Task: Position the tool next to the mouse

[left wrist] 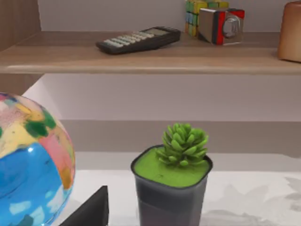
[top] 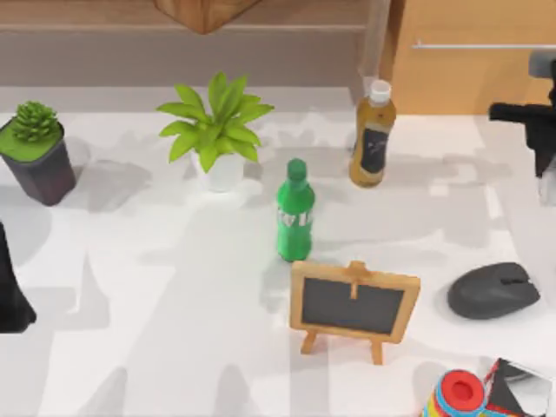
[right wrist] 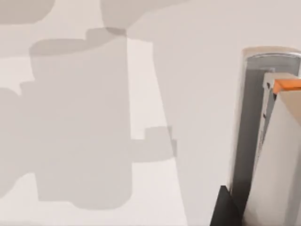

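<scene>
The dark grey mouse (top: 493, 291) lies on the white table (top: 174, 287) at the right, near the front. My right gripper (top: 544, 169) hangs at the table's far right edge, behind the mouse and well apart from it. It is shut on the tool (right wrist: 251, 127), a slim pale silver-grey piece with a rounded end and an orange bit beside it. In the top view the tool (top: 548, 187) is a pale sliver under the dark wrist. One dark finger (right wrist: 225, 207) shows at the tool's base. My left arm (top: 10, 291) is parked at the left edge.
A green bottle (top: 295, 211) and a small chalkboard easel (top: 354, 302) stand mid-table. A brown bottle (top: 372, 137) and a leafy plant (top: 217, 130) stand behind. A succulent pot (top: 36, 152) is far left. A colourful toy (top: 456, 395) and a cube (top: 521, 387) sit front right.
</scene>
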